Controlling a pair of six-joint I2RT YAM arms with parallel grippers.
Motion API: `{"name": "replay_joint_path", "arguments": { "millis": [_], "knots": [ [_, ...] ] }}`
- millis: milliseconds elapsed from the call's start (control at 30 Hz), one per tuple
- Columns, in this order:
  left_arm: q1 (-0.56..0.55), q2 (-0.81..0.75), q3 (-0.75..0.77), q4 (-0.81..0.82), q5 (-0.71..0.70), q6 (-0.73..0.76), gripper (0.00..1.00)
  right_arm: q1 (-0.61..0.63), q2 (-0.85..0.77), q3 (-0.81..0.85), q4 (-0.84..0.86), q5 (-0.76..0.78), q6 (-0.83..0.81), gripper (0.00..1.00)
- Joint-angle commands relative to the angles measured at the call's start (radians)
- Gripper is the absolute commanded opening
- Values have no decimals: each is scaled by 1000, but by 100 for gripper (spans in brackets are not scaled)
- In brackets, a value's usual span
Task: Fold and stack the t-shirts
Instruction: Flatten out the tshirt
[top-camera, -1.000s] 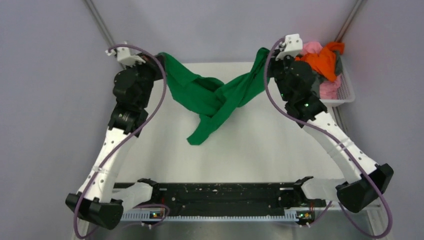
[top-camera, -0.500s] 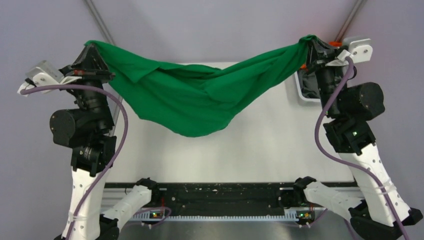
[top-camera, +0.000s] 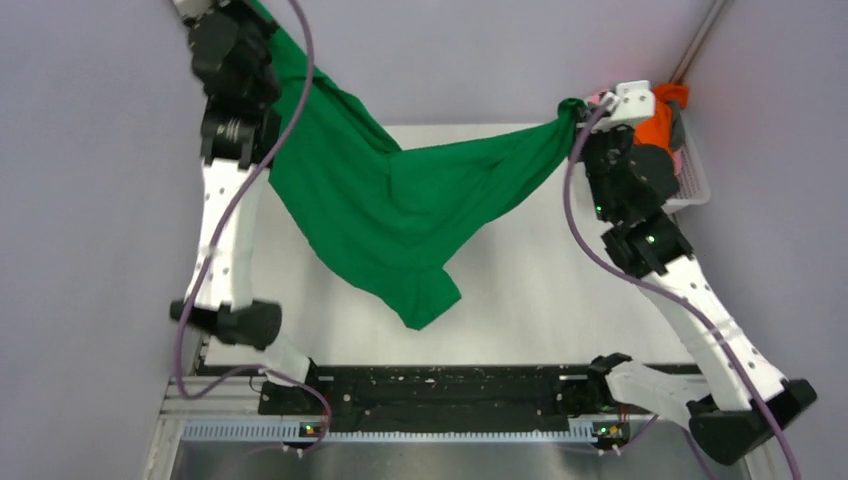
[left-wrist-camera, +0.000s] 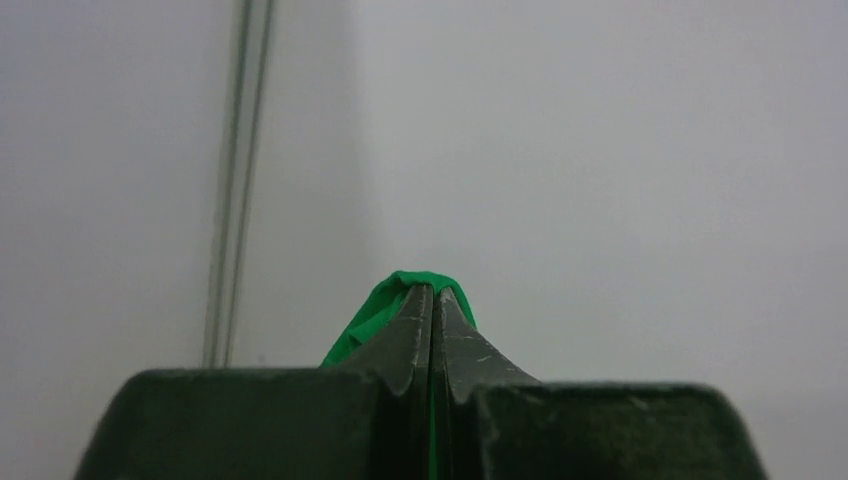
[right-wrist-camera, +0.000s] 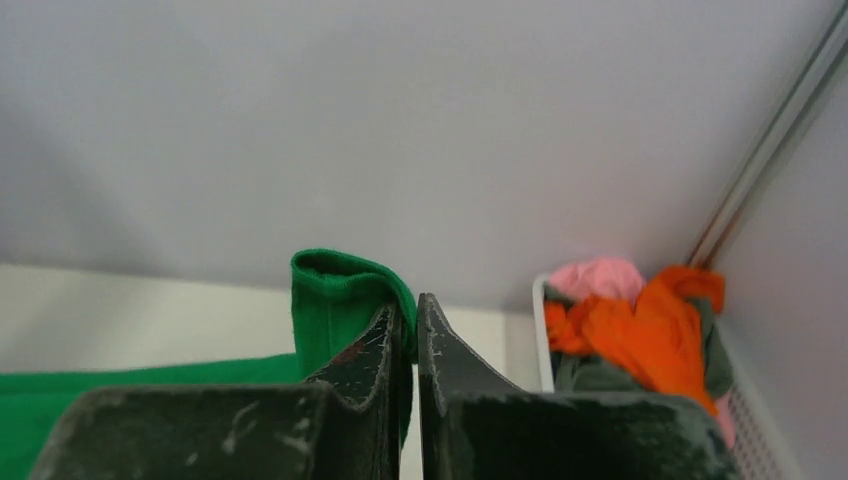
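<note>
Green t-shirt (top-camera: 390, 215) hangs between left gripper (left-wrist-camera: 432, 300) and right gripper (right-wrist-camera: 410, 315), both pinching small cloth bunches; uneven tension may pull a corner free.

Green t-shirt (top-camera: 400, 215) is soft matt cloth, creased; orange t-shirt (right-wrist-camera: 640, 335), pink t-shirt (right-wrist-camera: 598, 278) and dark grey t-shirt (right-wrist-camera: 590, 378) look like the same dull cloth, crumpled in a white plastic mesh basket (top-camera: 697, 185). Left end effector (left-wrist-camera: 432, 292) and right end effector (right-wrist-camera: 408, 305) have hard, dark matt fingers, scuffed with pale scratches. Table (top-camera: 560, 290) is white, smooth and matt; arm links are white plastic, joints black with a slight sheen, cable (top-camera: 306, 50) in a smooth purple sheath, near-edge panel (top-camera: 400, 462) brushed metal.
</note>
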Motion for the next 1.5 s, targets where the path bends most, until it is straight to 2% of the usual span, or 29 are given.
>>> {"name": "replay_joint_path", "arguments": {
  "millis": [0,100,133,200,233,300,333,367,467,533,600,733,800,900,1033,1100,1167,1233,1333,1467],
  "knots": [
    [127,337,216,-298,190,-182,0,-134,99,-149,-51,-18,258,0],
    [149,465,189,-276,317,-232,2,-214,124,-330,7,-158,405,0],
    [150,505,174,-267,346,-239,10,-226,134,-386,26,-188,430,0],
    [150,592,171,-278,384,-265,33,-245,172,-475,47,-223,460,9],
    [151,636,178,-287,417,-281,51,-255,197,-506,48,-222,476,14],
    [157,709,215,-317,517,-320,80,-276,254,-514,26,-181,507,49],
    [158,737,236,-327,563,-329,96,-288,282,-499,-7,-135,531,59],
    [158,749,248,-332,580,-331,98,-298,302,-477,-42,-93,558,66],
    [156,723,222,-333,583,-324,99,-310,311,-425,-128,-9,603,82],
    [155,667,158,-332,583,-322,99,-310,280,-424,-123,4,618,98],
    [148,576,59,-330,622,-322,99,-310,241,-430,-115,12,627,99],
    [105,419,-176,-351,599,-303,99,-311,193,-423,-119,-21,586,99],
    [55,348,-287,-391,559,-295,99,-311,174,-411,-133,-27,576,99],
    [-28,245,-501,-413,577,-280,99,-310,156,-393,-124,-89,573,99],
    [-145,129,-716,-434,765,-273,99,-310,184,-357,-87,-225,584,99],
    [-204,80,-805,-456,863,-251,96,-311,222,-329,-84,-241,587,99],
    [-269,51,-863,-535,903,-222,93,-310,274,-291,-95,-234,582,99],
    [-343,26,-904,-623,842,-231,92,-311,327,-244,-127,-223,574,99],
    [-454,11,-973,-647,828,-296,91,-311,389,-201,-138,-212,563,99],
    [-575,104,-978,-712,721,-423,80,-310,431,-154,-145,-183,539,99]
  ]
}}
